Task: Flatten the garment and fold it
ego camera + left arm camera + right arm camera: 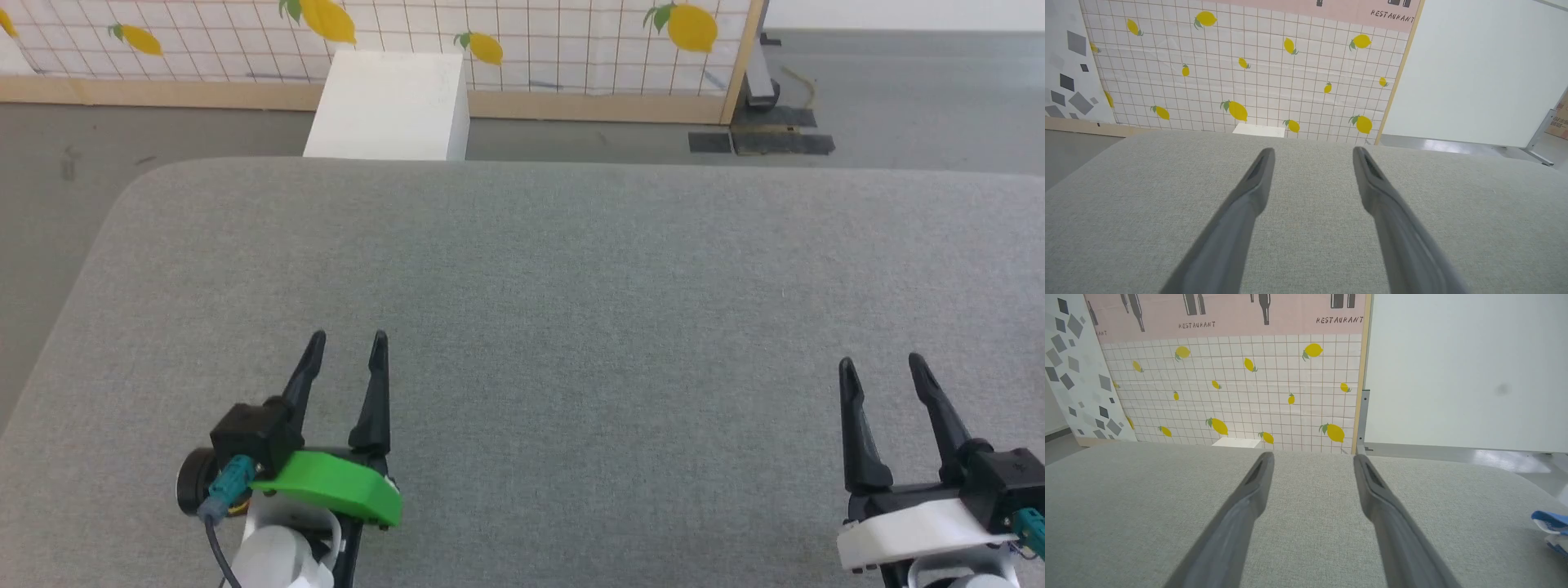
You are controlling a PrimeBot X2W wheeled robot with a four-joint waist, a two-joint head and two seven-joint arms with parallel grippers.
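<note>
A small corner of the bright blue garment [1551,524] with white trim pokes in at the right edge of the right wrist view, lying on the grey table to the right of my right gripper; most of it is out of view. My left gripper [348,340] [1312,155] hovers open over the table's near left part with nothing between its fingers. At the near right my right gripper [882,365] [1312,457] is open and empty too.
The grey fabric-covered table [571,269] spreads wide in front of me, its rounded far-left corner toward the floor. A white box [390,106] stands on the floor just behind the far edge. A lemon-patterned tiled partition [522,33] closes off the back.
</note>
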